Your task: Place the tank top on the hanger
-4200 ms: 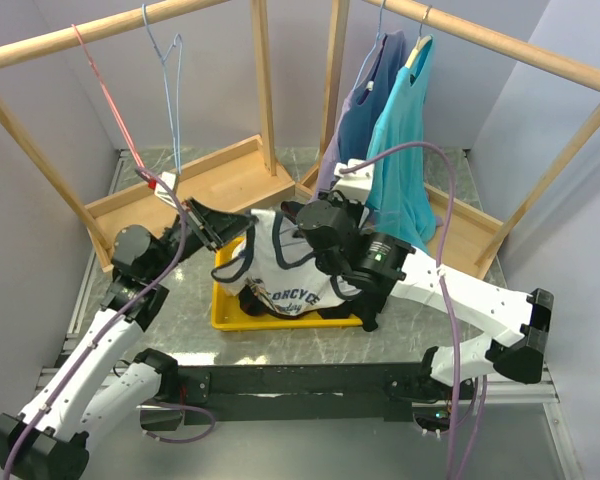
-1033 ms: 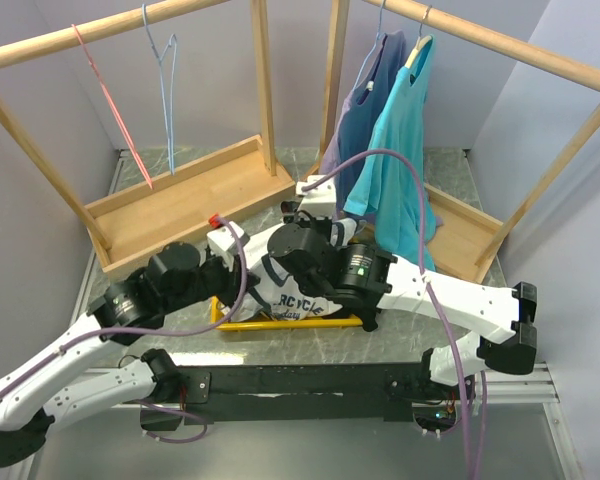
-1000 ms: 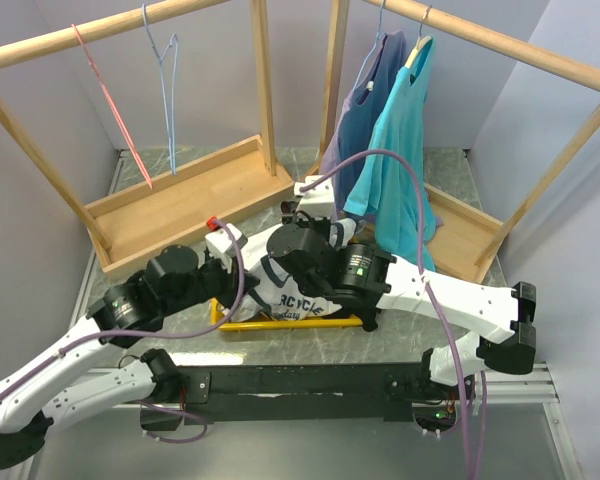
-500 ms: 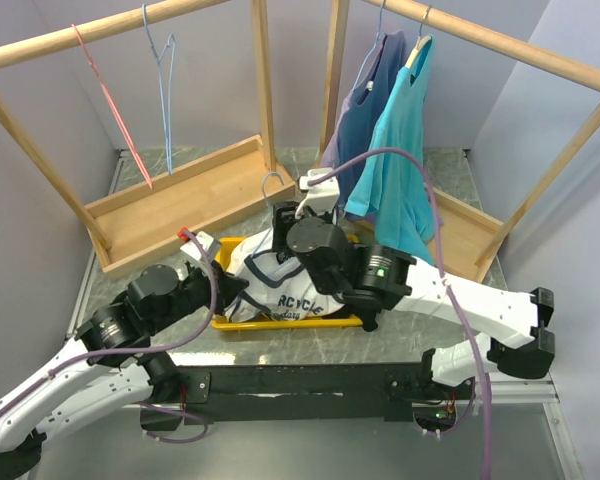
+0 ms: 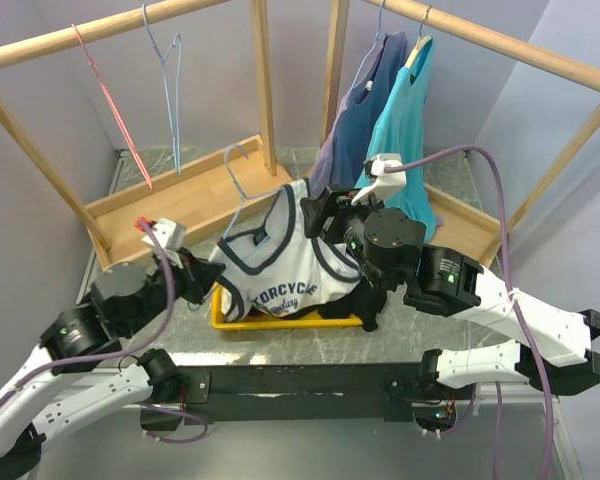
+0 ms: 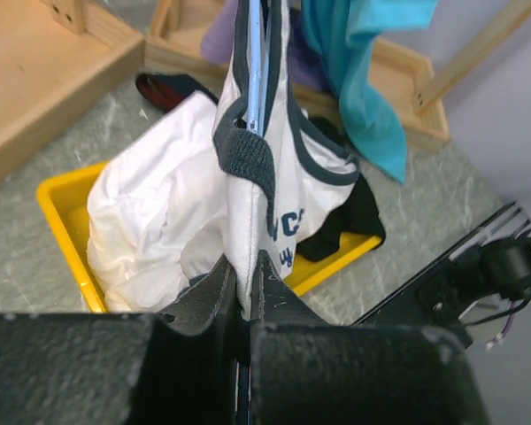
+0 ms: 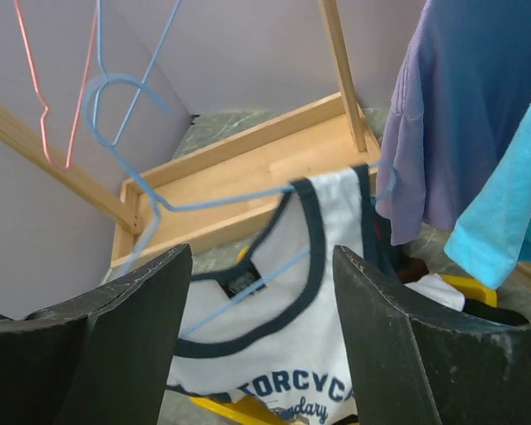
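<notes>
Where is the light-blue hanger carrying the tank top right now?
Top view, centre-left: the hanger is held up over the yellow bin, threaded through the tank top, its hook rising in front of the left wooden rack.

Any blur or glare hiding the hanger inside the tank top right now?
Top external: even light, sharp, no glare. Left wrist: dark left fingers fill the bottom, tank top close up. Right wrist: right fingers blurred, hanger sharp.
</notes>
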Robot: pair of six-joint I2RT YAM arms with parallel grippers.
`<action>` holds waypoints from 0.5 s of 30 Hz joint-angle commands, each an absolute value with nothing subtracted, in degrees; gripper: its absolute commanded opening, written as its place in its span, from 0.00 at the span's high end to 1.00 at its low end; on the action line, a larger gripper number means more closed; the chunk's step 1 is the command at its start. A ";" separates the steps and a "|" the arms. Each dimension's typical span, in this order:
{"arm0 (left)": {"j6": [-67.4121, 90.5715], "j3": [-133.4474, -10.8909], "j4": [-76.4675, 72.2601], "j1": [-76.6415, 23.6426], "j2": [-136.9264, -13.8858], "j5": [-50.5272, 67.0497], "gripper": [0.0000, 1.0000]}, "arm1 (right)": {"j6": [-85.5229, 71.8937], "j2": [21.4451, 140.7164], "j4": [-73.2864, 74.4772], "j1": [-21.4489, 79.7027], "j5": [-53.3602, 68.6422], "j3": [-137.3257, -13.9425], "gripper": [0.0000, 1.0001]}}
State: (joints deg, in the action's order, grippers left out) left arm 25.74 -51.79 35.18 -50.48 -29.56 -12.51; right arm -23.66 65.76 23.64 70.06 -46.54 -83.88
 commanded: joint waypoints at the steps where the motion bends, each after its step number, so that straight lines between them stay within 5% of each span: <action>1: 27.33 -62.38 37.87 -50.36 -31.02 -19.33 0.99 | -23.64 64.86 23.55 69.61 -45.26 -83.41 0.27; 15: 24.52 -89.55 40.87 -50.36 -47.80 -28.47 0.99 | -22.50 65.83 25.31 69.70 -45.35 -86.75 0.26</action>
